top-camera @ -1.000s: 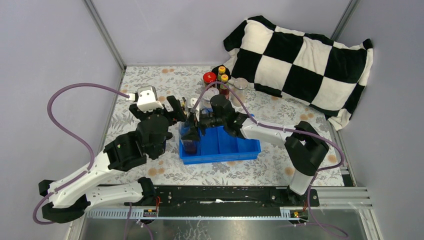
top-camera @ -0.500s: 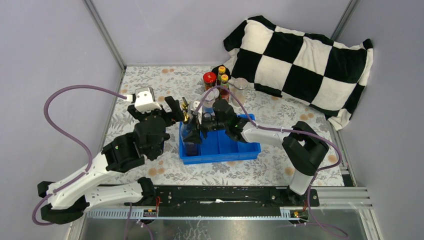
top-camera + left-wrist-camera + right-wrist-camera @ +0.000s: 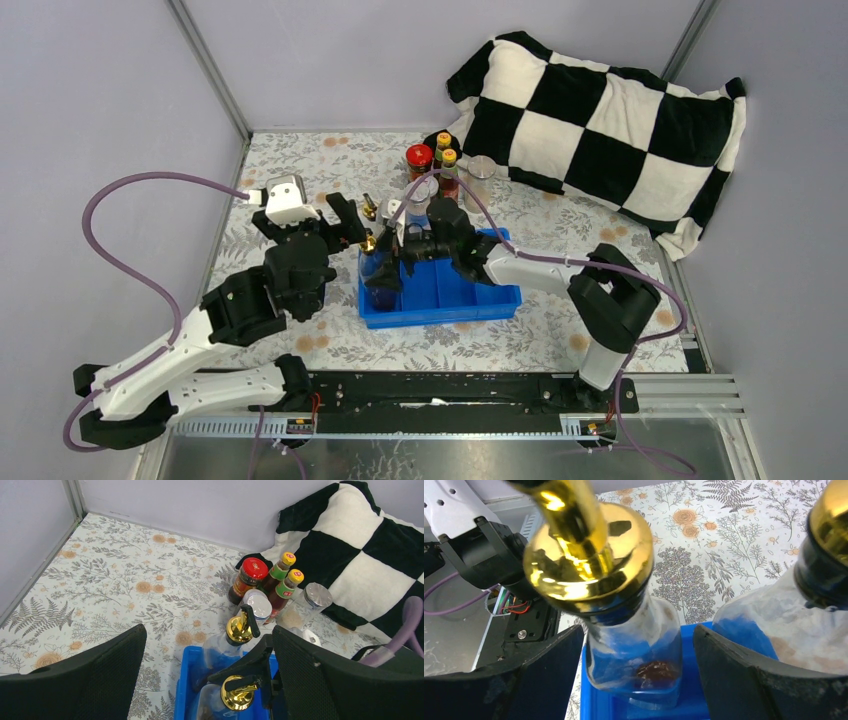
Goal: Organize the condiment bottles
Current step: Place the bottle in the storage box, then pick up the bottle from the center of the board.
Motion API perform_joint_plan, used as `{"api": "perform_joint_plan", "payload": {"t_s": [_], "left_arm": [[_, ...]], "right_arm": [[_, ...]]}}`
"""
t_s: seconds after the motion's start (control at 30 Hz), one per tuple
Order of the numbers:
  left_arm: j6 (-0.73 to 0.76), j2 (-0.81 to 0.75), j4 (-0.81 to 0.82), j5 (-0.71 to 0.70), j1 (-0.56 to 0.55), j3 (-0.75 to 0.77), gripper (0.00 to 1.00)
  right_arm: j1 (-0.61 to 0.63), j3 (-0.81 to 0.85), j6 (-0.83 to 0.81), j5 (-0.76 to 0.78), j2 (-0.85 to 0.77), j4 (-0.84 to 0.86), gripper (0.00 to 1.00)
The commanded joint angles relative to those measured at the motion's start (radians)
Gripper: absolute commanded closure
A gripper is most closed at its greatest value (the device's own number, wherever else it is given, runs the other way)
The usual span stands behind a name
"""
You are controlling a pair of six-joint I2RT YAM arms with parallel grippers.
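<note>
straddling gold-spouted bottle [image 3: 624, 625], right pincer [image 3: 638, 647] parted, dregs [image 3: 654, 671] visible wrist-view only

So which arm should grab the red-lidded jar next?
Probably the left. The left arm has empty, open jaws facing the red-lidded jar. The right arm has its jaws either side of a gold-spouted bottle in the blue tray, so it must back off first.

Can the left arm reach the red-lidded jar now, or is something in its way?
Probably yes. The left tool is open, and bare tablecloth leads to the red-lidded jar. A gold-spouted bottle stands close beside that path.
</note>
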Motion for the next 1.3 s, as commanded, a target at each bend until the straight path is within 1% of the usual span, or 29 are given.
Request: {"api": "perform_joint_plan", "payload": {"t_s": [0.0,0.1,0.23,0.3,0.37,0.4,0.43,0.47,0.53,0.57,0.63,0.67,0.77,0.83,0.9,0.97,1.07,1.17,1.23,1.27], "left_arm": [[0.005,-0.008,0.013,-0.038,-0.002,0.011,0.01],[0.009,0.002,0.003,-0.042,-0.002,0.034,0.01],[0.014,0.018,-0.019,-0.044,-0.002,0.075,0.01],[0.02,0.027,-0.031,-0.045,-0.002,0.099,0.01],[0.036,0.04,-0.043,-0.045,-0.002,0.133,0.01],[0.04,0.051,-0.056,-0.044,-0.002,0.151,0.01],[0.045,0.062,-0.066,-0.043,-0.002,0.169,0.01],[0.053,0.072,-0.071,-0.04,-0.002,0.186,0.01],[0.075,0.097,-0.08,-0.031,0.0,0.222,0.01],[0.078,0.111,-0.093,-0.033,0.0,0.245,0.01],[0.102,0.135,-0.103,-0.024,0.007,0.288,0.01],[0.116,0.144,-0.1,-0.01,0.018,0.307,0.01],[0.154,0.181,-0.095,0.117,0.114,0.369,0.01],[0.173,0.211,-0.102,0.209,0.184,0.406,0.01],[0.185,0.254,-0.117,0.299,0.27,0.439,0.01],[0.185,0.291,-0.125,0.419,0.376,0.466,0.01],[0.171,0.303,-0.089,0.623,0.54,0.457,0.01],[0.144,0.335,-0.091,0.818,0.709,0.45,0.01],[0.136,0.37,-0.095,0.932,0.783,0.441,0.01],[0.135,0.38,-0.095,0.952,0.795,0.43,0.01]], "right_arm": [[0.008,0.023,-0.016,0.039,-0.128,-0.069,0.12],[0.008,0.021,-0.036,0.107,-0.206,-0.178,0.12],[0.008,-0.043,-0.02,0.234,-0.347,-0.269,0.12],[0.008,-0.07,-0.004,0.335,-0.418,-0.322,0.12],[0.007,-0.07,0.034,0.499,-0.472,-0.381,0.12],[0.006,-0.05,0.052,0.605,-0.484,-0.42,0.09],[0.002,-0.016,0.056,0.673,-0.476,-0.467,0.05],[-0.007,0.035,0.079,0.733,-0.453,-0.537,0.05],[-0.019,0.158,0.095,0.827,-0.374,-0.68,0.03],[-0.028,0.212,0.104,0.861,-0.331,-0.726,0.01],[-0.067,0.277,0.138,0.863,-0.273,-0.758,0.0],[-0.099,0.281,0.172,0.844,-0.258,-0.746,0.0],[-0.202,0.247,0.244,0.736,-0.248,-0.625,0.0],[-0.229,0.29,0.247,0.75,-0.199,-0.652,0.0],[-0.232,0.372,0.215,0.766,-0.126,-0.717,0.0],[-0.232,0.436,0.192,0.756,-0.064,-0.754,0.0],[-0.232,0.49,0.175,0.702,0.005,-0.767,0.01],[-0.232,0.527,0.173,0.657,0.056,-0.774,0.01],[-0.232,0.54,0.167,0.652,0.083,-0.776,0.02],[-0.232,0.546,0.165,0.651,0.097,-0.777,0.02]]}}
